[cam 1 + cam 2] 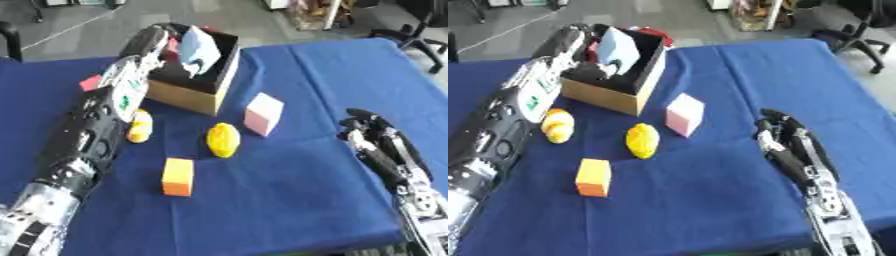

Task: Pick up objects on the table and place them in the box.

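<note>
My left arm reaches up the left side to the cardboard box (185,98), which has a black inside. My left hand (193,66) is open, letting go of a light blue block (200,45) tilted over the box opening. On the blue cloth lie a pink block (263,114), a yellow lemon-shaped thing (223,140), an orange block (178,176) and a yellow-orange rounded thing (139,126) close beside my left forearm. My right hand (785,134) hovers at the right with relaxed fingers, holding nothing.
A red piece (90,82) shows just left of my left arm. Something red (658,34) peeks out behind the box. The table's far edge runs right behind the box, with floor and an office chair (416,37) beyond. Bare blue cloth (289,200) spreads front and right.
</note>
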Controlling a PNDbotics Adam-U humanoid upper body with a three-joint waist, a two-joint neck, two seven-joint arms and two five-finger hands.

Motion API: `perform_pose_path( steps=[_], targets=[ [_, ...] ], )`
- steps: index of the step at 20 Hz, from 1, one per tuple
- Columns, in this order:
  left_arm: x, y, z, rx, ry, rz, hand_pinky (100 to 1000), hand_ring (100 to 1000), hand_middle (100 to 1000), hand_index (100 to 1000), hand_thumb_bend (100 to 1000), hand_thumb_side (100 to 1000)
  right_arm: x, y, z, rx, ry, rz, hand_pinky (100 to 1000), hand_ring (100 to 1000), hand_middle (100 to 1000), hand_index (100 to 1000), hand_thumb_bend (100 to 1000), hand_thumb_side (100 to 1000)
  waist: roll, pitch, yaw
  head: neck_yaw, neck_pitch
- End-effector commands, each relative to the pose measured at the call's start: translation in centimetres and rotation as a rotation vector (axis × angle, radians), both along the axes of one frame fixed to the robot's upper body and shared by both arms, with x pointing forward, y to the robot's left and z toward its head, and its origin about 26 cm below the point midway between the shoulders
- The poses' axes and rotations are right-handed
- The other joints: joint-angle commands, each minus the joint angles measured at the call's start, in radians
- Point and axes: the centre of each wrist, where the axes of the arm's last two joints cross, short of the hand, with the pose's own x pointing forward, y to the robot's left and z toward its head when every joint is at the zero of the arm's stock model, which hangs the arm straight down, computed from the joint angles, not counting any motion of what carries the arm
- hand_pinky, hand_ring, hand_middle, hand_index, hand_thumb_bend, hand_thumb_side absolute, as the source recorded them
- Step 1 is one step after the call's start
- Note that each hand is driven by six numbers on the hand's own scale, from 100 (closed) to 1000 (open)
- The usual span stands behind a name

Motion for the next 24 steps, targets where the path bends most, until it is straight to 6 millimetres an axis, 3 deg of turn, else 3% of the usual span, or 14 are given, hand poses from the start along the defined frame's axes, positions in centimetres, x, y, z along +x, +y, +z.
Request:
perform_pose_path(
  steps=[1, 5, 10, 13, 17, 18, 21, 24],
  targets=[
    [0.3, 0.6, 1.7, -0.016, -0.047, 0.019, 814, 773, 864, 955, 340, 710, 0.2, -0.3, 0.7, -0.009, -0.022, 0.0, 735, 620, 658, 821, 100, 407, -0.001, 0.002, 0.002, -0.004, -0.014],
    [0.4, 1.2, 2.1, 0.0, -0.041, 0.017, 835, 798, 898, 973, 486, 697, 0.2, -0.3, 0.7, -0.009, -0.022, 0.001, 735, 620, 658, 821, 100, 407, -0.001, 0.001, 0.007, -0.009, -0.017],
    [0.4, 1.8, 2.6, 0.053, -0.024, 0.002, 853, 817, 910, 987, 619, 546, 0.2, -0.4, 0.6, -0.01, -0.02, -0.002, 735, 620, 659, 821, 100, 406, -0.002, 0.0, 0.011, -0.013, -0.02],
    [0.5, 2.4, 3.1, 0.075, -0.023, -0.006, 855, 818, 909, 986, 625, 499, 0.1, -0.4, 0.6, -0.01, -0.019, -0.005, 735, 620, 659, 821, 100, 405, -0.003, 0.0, 0.013, -0.015, -0.021],
    [0.4, 4.1, 5.5, 0.088, -0.063, -0.033, 853, 811, 890, 983, 579, 419, 0.1, -0.6, 0.5, -0.013, -0.016, -0.012, 735, 620, 659, 821, 100, 406, 0.001, -0.003, 0.016, -0.017, -0.022],
    [0.4, 4.8, 6.3, 0.106, -0.069, -0.052, 848, 803, 877, 983, 529, 378, 0.1, -0.7, 0.5, -0.015, -0.014, -0.015, 735, 620, 659, 820, 100, 406, 0.004, -0.004, 0.019, -0.019, -0.021],
    [0.2, 7.4, 8.4, 0.194, -0.062, -0.088, 851, 808, 875, 983, 565, 294, -0.1, -1.1, 0.3, -0.024, -0.009, -0.025, 735, 620, 660, 820, 100, 407, 0.015, -0.01, 0.027, -0.027, -0.013],
    [0.3, 10.0, 8.8, 0.281, 0.007, -0.059, 850, 808, 871, 979, 567, 220, -0.2, -1.2, 0.2, -0.03, -0.005, -0.028, 736, 620, 660, 820, 100, 410, 0.024, -0.017, 0.033, -0.03, -0.005]
  ],
)
